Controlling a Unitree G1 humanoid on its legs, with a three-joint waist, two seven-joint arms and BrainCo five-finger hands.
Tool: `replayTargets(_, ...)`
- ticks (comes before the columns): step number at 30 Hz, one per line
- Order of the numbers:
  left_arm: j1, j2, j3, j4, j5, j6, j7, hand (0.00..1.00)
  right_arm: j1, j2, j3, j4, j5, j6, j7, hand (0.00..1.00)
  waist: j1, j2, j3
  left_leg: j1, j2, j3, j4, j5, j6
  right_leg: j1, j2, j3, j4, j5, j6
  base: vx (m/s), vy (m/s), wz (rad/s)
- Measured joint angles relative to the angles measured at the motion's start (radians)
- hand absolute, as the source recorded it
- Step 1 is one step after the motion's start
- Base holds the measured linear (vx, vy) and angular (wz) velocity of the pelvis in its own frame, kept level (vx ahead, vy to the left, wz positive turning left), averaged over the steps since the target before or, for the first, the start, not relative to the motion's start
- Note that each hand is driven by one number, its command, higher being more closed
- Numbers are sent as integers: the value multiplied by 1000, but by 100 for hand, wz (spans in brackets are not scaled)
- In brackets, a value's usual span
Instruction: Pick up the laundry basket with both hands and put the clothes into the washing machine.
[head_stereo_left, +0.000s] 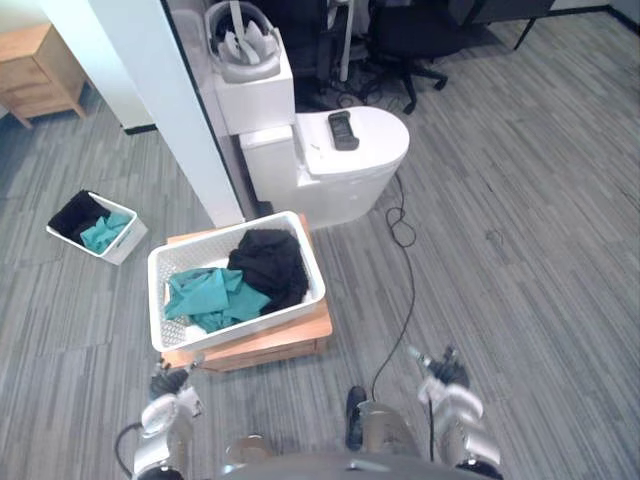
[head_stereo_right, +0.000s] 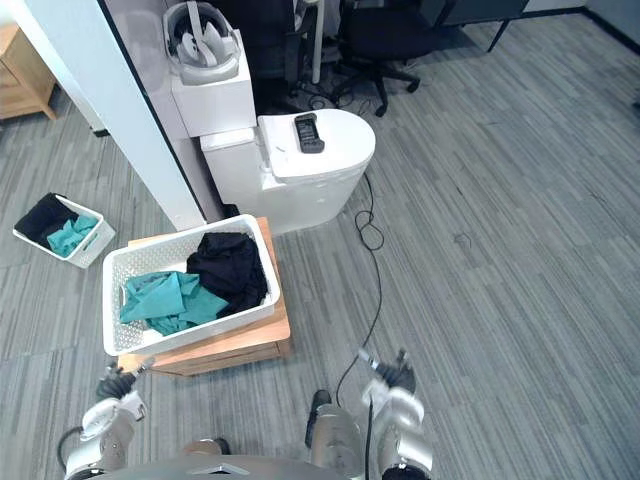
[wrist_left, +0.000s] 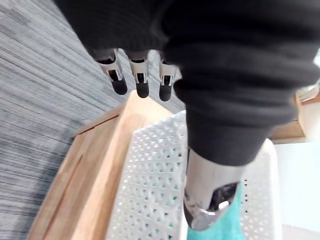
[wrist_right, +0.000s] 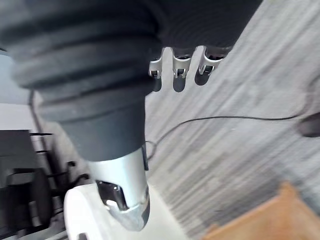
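Left eye view looks down on a white laundry basket (head_stereo_left: 250, 322) sitting on a low wooden counter (head_stereo_left: 275, 345) on grey striped carpet (head_stereo_left: 520, 250). Inside the basket a teal cloth (head_stereo_left: 210, 297) lies toward the robot's left and a black cloth (head_stereo_left: 268, 265) toward its right, the two touching. Beyond the counter stands a white machine (head_stereo_left: 345, 185) with a dark handset (head_stereo_left: 343, 130) on its lid, and a white pillar (head_stereo_left: 150, 100) rises just left of it. A smaller white bin (head_stereo_left: 125, 243) of black and teal clothes sits well apart on the floor to the left, with a wooden cabinet (head_stereo_left: 30, 70) further back. The left hand (head_stereo_left: 170, 385) hangs near the counter's front corner. The right hand (head_stereo_left: 440, 370) hangs over bare carpet, well apart from the basket.

Right eye view takes in more of the black office chair (head_stereo_right: 385, 45) behind the machine.

Left wrist view shows that hand's fingers (wrist_left: 140, 85) straight and its thumb (wrist_left: 210, 200) apart, holding nothing, above the counter's edge and the basket's lattice wall.

Right wrist view shows that hand likewise spread and empty over carpet, a corner of the counter nearby.
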Motion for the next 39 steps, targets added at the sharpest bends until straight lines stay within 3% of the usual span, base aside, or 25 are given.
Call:
replayTargets(2, 2, 19, 30, -34, -10, 1, 6, 0, -22, -22, -3, -99, -5, -19, -1, 0, -2, 0, 0, -23, 3, -16, -2, 1, 0, -15, 7, -3, -18, 6, -10, 38, -45, 1)
replayTargets(7, -15, 114, 95, -92, -11, 3, 7, 0, -88, -74, -21, -156, -29, -23, 1, 0, -2, 4, 17, -71, -7, -23, -7, 1, 0, -32, 11, -2, -82, 59, -7, 10, 44, -1)
replayTargets(13, -158, 310, 123, -32, -8, 17, 5, 0, -239, -196, 73, -154, -44, -8, 12, 0, -1, 9, 71, -109, -34, -46, 0, 1, 1, -28, 2, 11, -187, 147, -4, -40, 74, -1)
replayTargets(21, -352, 484, 114, 137, 11, 33, 2, 0, -410, -349, 168, -51, -43, 12, 47, 0, 0, 10, 146, -163, -40, -66, 34, -4, 10, -34, 2, 15, -258, 220, -7, -74, 22, 0)
replayTargets(25, -469, 572, 46, 260, 34, 51, 0, 0, -518, -405, 179, 63, -35, 16, 47, 0, 1, 8, 181, -215, -42, -68, 66, -4, 10, -66, 2, 24, -278, 254, -11, -78, 1, -4)
replayTargets(26, -515, 593, 23, 291, 50, 55, 0, 0, -562, -426, 190, 94, -33, 16, 46, 0, 0, 8, 213, -218, -43, -67, 74, -4, 10, -67, 2, 27, -280, 262, -12, -91, 6, -8)
replayTargets(32, -670, 605, -68, 383, 79, 61, -4, 0, -718, -495, 279, 200, -33, 19, 45, 0, -5, 9, 272, -268, -42, -58, 98, -2, 10, -106, 4, 41, -297, 292, -17, -48, 7, -6)
replayTargets(39, -788, 567, -151, 393, 88, 69, 1, 0, -839, -505, 394, 200, -35, 33, 42, 0, 3, 7, 281, -330, -34, -42, 94, 9, 4, -171, 8, 51, -311, 311, -21, 9, 17, -5)
